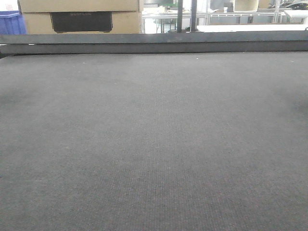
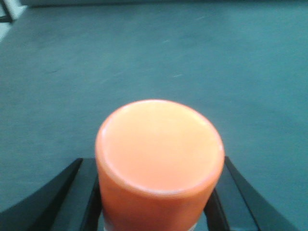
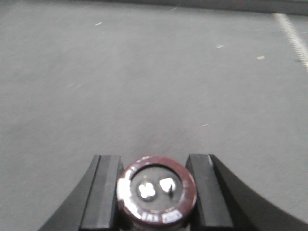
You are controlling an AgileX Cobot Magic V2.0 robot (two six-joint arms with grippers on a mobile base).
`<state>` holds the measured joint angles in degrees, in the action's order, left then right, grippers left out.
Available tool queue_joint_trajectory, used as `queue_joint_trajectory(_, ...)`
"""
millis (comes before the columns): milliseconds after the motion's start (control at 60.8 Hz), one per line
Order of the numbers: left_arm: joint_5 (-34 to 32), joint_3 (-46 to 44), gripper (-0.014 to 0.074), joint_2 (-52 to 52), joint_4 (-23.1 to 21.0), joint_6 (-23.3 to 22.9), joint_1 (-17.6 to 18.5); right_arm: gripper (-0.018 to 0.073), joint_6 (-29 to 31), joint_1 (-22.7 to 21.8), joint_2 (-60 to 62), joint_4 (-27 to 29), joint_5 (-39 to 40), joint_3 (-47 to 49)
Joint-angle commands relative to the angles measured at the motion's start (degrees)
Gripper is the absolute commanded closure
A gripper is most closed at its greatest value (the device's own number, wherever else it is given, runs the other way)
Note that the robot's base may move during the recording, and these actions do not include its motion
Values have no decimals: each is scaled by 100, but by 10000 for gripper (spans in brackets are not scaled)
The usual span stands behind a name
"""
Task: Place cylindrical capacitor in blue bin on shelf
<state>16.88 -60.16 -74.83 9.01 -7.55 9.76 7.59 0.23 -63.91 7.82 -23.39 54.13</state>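
Right up close in the left wrist view sits an orange cylinder (image 2: 159, 154), round and smooth on top. The left jaws pinch it, with one black finger (image 2: 77, 202) on each side.

Only the right wrist view shows the cylindrical capacitor (image 3: 156, 192). It is dark red-brown and has two small shiny pins on its end. The right jaws pinch it from both sides, with the grey desk (image 3: 144, 86) behind it. White writing runs round its rim, but it is too blurry to read.

Only the front view shows brown boxes (image 1: 79, 6) and a blue bin (image 1: 9, 23) past the desk's far edge. One dark label (image 1: 82, 21) there has faint letters I cannot read.
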Motion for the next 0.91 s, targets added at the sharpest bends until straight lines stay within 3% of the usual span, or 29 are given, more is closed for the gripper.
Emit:
queue_joint_trajectory(0, 357, -46, 707, 428, -325, 10, 213, 584, -2, 82, 62, 153, -163, 68)
queue_joint_trajectory(148, 1294, -46, 707, 1107, -387, 10, 424, 585, -2, 115, 264, 200, -590, 68)
queue_joint_trajectory(510, 2994, -50, 707, 2514, -375, 22, 434, 585, 221, 228, 1601, 200, -1486, 183)
queue_joint_trajectory(708, 3505, -73, 707, 2913, -375, 22, 434, 585, 237, 471, 2141, 200, -2174, 625)
queue_joint_trajectory(889, 3528, -73, 707, 3055, -375, 22, 434, 585, 237, 477, 2417, 200, -2325, 762)
